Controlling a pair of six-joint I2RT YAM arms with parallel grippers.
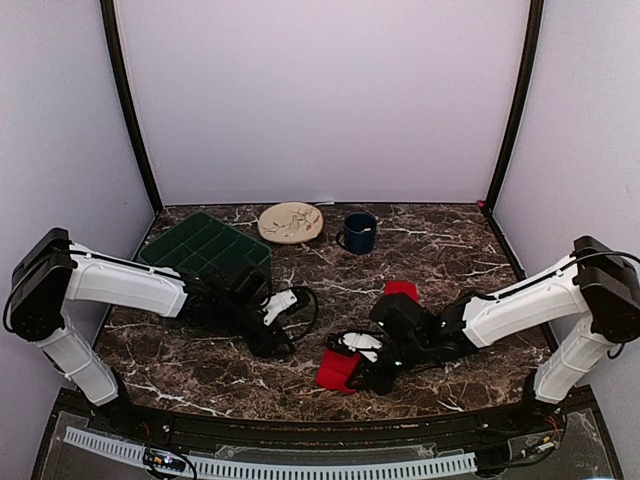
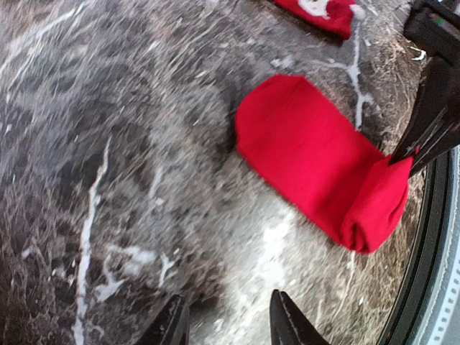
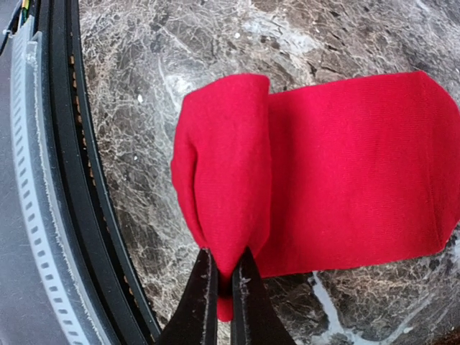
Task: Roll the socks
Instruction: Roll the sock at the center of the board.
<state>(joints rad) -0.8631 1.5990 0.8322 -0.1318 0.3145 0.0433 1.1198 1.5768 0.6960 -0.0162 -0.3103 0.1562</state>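
Socks lie apart on the table: the near sock by the front edge between the arms, the second sock further back. The left wrist view shows the left gripper partly open and empty over bare stone, left of the near sock; from overhead its jaws are unreadable. The right wrist view shows the right gripper pinched tight on the near sock's folded-over end, a grip the arm hides from above. The second sock's white pattern appears only at the left wrist view's top edge, cut off. The table is dark veined marble; the walls are plain and pale.
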